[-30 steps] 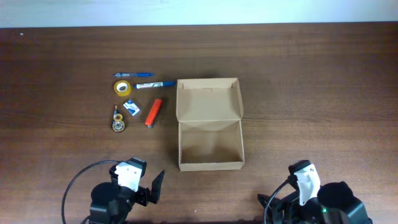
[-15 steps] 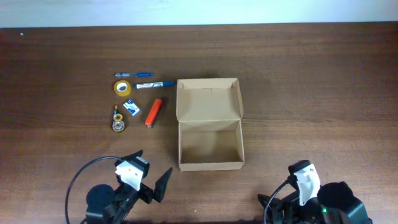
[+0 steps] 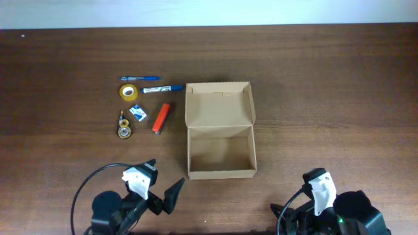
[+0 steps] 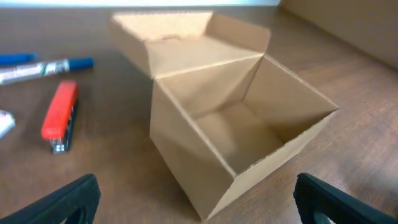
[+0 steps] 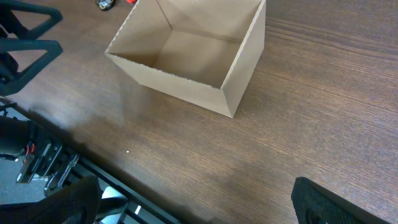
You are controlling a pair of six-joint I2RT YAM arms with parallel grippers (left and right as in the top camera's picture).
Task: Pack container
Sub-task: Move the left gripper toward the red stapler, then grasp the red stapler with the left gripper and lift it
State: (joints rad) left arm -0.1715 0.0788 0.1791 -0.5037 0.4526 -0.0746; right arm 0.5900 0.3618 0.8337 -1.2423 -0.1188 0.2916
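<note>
The container (image 3: 221,171) is a brown cardboard box in the middle of the table, empty, its flap lid (image 3: 219,104) folded open to the far side. It also shows in the left wrist view (image 4: 186,162) and the right wrist view (image 5: 186,81). My left gripper (image 3: 171,196) is open and empty near the table's front edge, just left of the box's near left corner; its fingers (image 4: 196,202) frame that corner. My right gripper (image 5: 199,199) is open and empty over the front edge, right of the box.
Left of the box lie a blue pen (image 3: 139,78), a blue marker (image 3: 162,88), a yellow tape roll (image 3: 128,92), an orange-red stapler (image 3: 160,118), a small blue-and-white item (image 3: 138,112) and a small metal item (image 3: 124,125). The stapler (image 4: 59,112) and marker (image 4: 43,67) show in the left wrist view.
My left gripper has swung right and a little toward the box, its fingers now pointing at the box's near left corner. The right arm has not moved.
</note>
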